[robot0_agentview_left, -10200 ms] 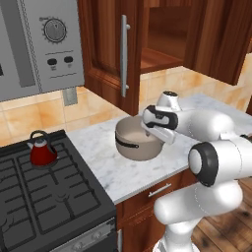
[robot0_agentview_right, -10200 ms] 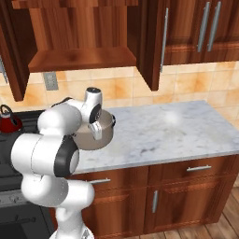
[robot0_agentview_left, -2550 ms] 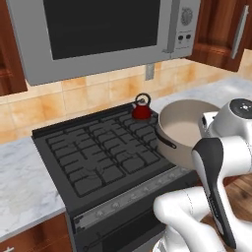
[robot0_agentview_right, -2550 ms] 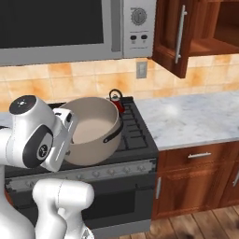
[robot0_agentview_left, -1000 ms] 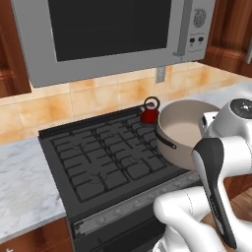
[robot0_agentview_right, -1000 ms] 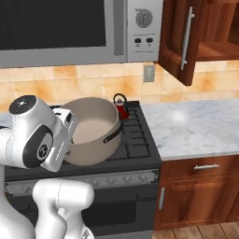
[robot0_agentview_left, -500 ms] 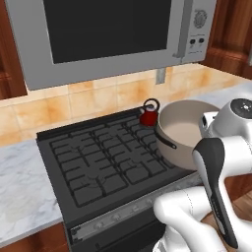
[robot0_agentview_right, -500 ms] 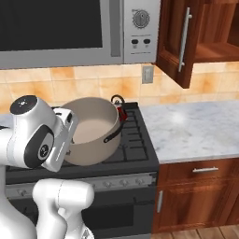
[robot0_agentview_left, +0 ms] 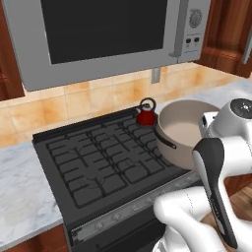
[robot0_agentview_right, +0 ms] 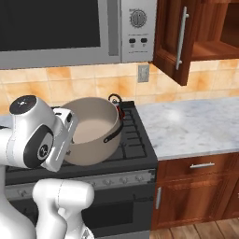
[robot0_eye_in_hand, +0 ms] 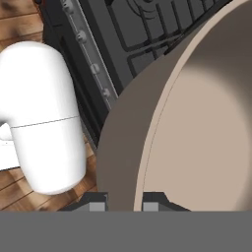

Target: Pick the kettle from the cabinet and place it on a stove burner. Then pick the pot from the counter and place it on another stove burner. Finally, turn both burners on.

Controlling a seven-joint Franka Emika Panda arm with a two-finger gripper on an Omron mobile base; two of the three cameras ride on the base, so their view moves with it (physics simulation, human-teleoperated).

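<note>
The taupe-grey pot [robot0_agentview_left: 183,132] [robot0_agentview_right: 91,129] hangs slightly tilted over the right side of the black cooktop [robot0_agentview_left: 98,162]. My gripper [robot0_eye_in_hand: 125,204] is shut on its rim, one fingertip outside the wall and one inside the pale bowl [robot0_eye_in_hand: 206,123]. The small dark-red kettle [robot0_agentview_left: 145,115] stands upright on the back right burner, just behind the pot; from the right its black handle [robot0_agentview_right: 115,98] peeks over the pot's rim. The cabinet [robot0_agentview_right: 176,38] hangs at the upper right with its door swung open. The marble counter [robot0_agentview_right: 196,126] lies right of the stove.
A grey microwave [robot0_agentview_left: 108,34] hangs over the cooktop, close above the back burners. The knob strip [robot0_eye_in_hand: 88,61] runs along the stove's front edge. More marble counter [robot0_agentview_left: 17,192] lies left of the stove. A wall outlet [robot0_agentview_right: 142,73] sits on the tiled backsplash.
The whole picture has slid a little sideways, so the camera has moved along the stove. The pot stays in my gripper in the same pose; the kettle has not moved.
</note>
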